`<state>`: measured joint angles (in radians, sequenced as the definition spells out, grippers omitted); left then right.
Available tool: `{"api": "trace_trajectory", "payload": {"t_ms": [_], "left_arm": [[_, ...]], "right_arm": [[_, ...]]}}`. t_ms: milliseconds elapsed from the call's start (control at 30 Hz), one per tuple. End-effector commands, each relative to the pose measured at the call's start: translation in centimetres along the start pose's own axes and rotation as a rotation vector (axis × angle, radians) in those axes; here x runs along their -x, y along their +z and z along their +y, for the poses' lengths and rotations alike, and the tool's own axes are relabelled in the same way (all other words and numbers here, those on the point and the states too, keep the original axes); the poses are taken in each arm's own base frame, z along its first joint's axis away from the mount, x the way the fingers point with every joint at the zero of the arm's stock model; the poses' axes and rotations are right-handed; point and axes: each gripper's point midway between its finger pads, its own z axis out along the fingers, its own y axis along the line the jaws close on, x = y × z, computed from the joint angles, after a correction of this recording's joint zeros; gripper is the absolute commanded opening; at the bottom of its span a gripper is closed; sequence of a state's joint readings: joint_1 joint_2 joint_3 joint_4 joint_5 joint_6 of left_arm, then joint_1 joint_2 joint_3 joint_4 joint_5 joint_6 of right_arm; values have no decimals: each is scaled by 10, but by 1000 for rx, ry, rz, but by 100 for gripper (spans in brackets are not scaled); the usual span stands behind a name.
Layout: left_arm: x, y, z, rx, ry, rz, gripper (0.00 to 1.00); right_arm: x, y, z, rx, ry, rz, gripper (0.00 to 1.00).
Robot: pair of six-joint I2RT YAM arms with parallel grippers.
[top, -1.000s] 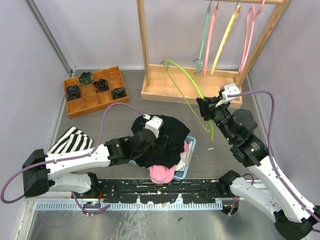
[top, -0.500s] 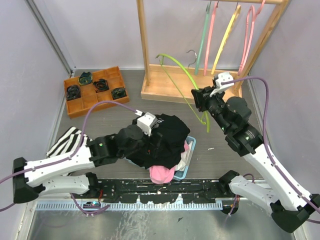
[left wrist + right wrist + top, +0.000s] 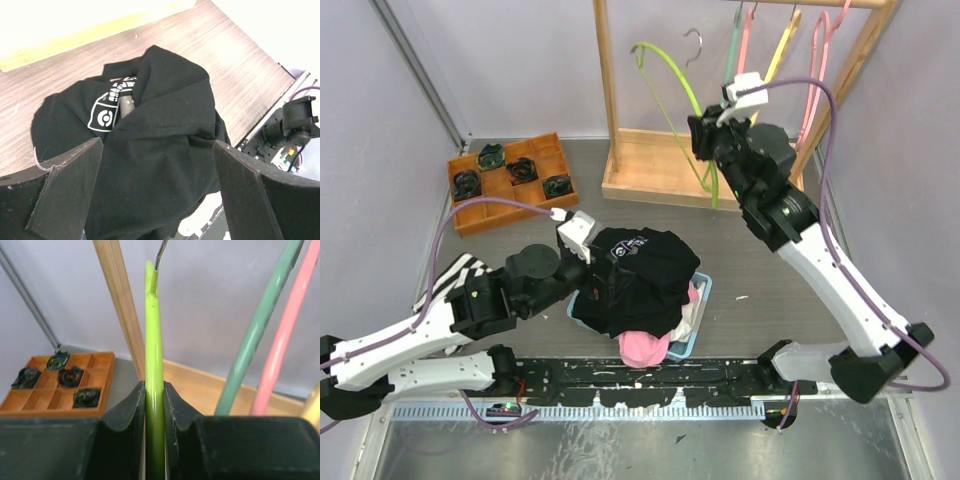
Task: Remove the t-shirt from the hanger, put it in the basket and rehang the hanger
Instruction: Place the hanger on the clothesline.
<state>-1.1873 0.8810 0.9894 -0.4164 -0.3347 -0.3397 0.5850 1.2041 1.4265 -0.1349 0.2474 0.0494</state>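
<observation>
Lime green was the colour of the hanger (image 3: 672, 68), and it had no shirt on it. The right gripper (image 3: 703, 132) held it up high, toward 12 o'clock in the top view, just beside the wooden rack (image 3: 605, 80). In the right wrist view the two fingers (image 3: 125, 410) were closed tight on the thin green bar, one on each side. The metal hook pointed up.

The black t-shirt (image 3: 645, 270) lay in a crumpled heap near the middle of the table. It sat on top of a blue basket (image 3: 703, 290), with a pink cloth (image 3: 645, 347) poking out at 6 o'clock. The left gripper (image 3: 157, 170) hung just over the shirt with its fingers spread wide apart and nothing in them.

So the shirt looked free of the hanger, and the main job seemed almost done. The step in hand was probably to put the hanger away on the rack. To do that well, the right arm should keep its firm pinch so the hanger would not twist or slip. It should lift the hook above the rack's top first, then bring it down slowly. It should stay away from the green, pink and yellow hangers (image 3: 767, 80) at 1 o'clock, so none got knocked off. The left arm should keep still, or back off without snagging the shirt.

An orange tray (image 3: 520, 215) sat at 10 o'clock and a striped cloth (image 3: 460, 280) at 8 o'clock, both well apart.
</observation>
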Motion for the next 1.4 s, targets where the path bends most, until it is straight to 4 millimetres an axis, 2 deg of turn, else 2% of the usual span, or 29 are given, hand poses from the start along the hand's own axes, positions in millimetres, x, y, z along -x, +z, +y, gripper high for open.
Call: {"api": "trace_trajectory", "payload": {"t_ms": [0, 200, 300, 633, 1033, 1133, 1200, 1367], "left_arm": [[22, -7, 9, 44, 9, -89, 98], [19, -9, 13, 57, 3, -95, 98], [19, -12, 17, 67, -5, -103, 98], [23, -18, 22, 85, -12, -122, 98], [33, -22, 23, 91, -14, -155, 98], [35, -23, 23, 93, -13, -160, 98], [36, -22, 23, 96, -13, -162, 98], [45, -20, 20, 89, -11, -179, 98]], "right_arm": [[74, 23, 0, -30, -3, -193, 1], [105, 51, -3, -46, -5, -237, 1], [106, 63, -8, -60, -10, -237, 1], [116, 82, -20, -84, 4, -268, 1], [100, 125, -33, -103, 35, -246, 1], [88, 135, -33, -106, 43, -213, 1], [78, 139, -25, -64, 46, -187, 1], [53, 139, -24, -55, 69, -128, 1]]}}
